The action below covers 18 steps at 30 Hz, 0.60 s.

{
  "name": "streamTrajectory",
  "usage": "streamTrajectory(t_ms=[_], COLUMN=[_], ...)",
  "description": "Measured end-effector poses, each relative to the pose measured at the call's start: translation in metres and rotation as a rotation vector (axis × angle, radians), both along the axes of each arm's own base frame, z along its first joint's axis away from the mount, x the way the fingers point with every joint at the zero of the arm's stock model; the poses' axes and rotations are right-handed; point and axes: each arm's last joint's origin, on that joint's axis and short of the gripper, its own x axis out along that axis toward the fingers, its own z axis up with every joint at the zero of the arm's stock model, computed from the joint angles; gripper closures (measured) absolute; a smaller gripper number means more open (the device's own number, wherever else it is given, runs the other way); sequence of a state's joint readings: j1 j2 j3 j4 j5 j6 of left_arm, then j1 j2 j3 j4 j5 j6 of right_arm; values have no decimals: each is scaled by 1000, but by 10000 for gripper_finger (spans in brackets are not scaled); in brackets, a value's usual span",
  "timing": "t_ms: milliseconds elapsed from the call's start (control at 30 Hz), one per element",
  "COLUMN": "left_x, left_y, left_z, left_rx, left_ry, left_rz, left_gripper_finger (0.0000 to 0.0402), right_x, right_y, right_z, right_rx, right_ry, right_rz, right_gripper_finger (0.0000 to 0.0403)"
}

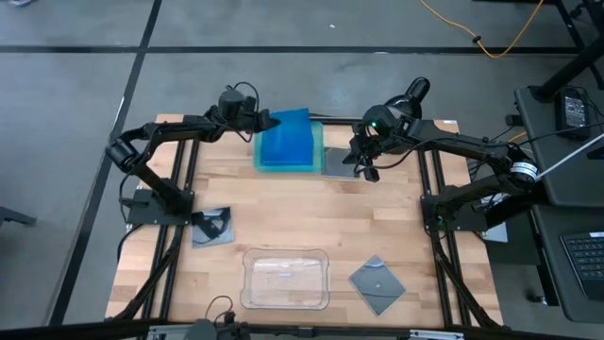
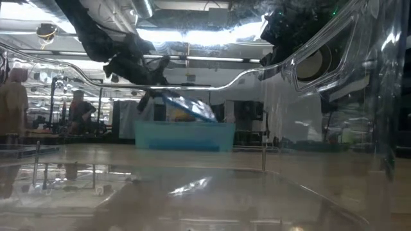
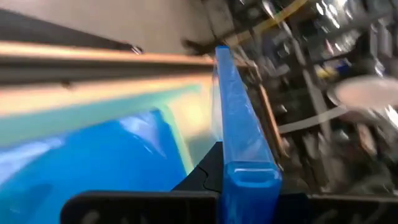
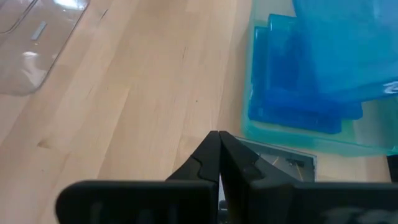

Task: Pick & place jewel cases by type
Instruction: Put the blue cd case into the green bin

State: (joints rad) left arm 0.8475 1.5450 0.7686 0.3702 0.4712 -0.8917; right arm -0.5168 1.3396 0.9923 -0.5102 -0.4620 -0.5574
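L gripper (image 1: 267, 121) clamped on blue jewel case (image 1: 291, 120), held tilted over teal tray (image 1: 285, 162) at table's 12 o'clock.
R gripper (image 1: 364, 168) pinched closed, nothing in it, above grey case (image 1: 336, 161) just beside tray, 3 o'clock side. More blue cases stacked in tray. Other grey cases (image 1: 377, 283) at 5 and 8 o'clock; clear tray (image 1: 286, 279) at 6.
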Motion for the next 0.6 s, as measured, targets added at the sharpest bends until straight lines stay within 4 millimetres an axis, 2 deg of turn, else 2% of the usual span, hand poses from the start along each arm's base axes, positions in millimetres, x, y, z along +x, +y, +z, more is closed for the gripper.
streamTrajectory(t_ms=[200, 433, 600], left_x=[-2, -12, -17], left_y=[-6, -6, -1], left_z=[-5, -17, -16], left_rx=[-87, -103, -79], left_ry=[17, 128, 131], left_rz=[-127, -137, -125], left_gripper_finger=[398, 395, 373], right_x=[0, 0, 0], right_y=[0, 0, 0], right_z=[0, 0, 0], right_rx=[-1, 1, 2], right_ry=[-1, -1, -1], right_rz=[0, -2, -2], right_gripper_finger=[393, 393, 393])
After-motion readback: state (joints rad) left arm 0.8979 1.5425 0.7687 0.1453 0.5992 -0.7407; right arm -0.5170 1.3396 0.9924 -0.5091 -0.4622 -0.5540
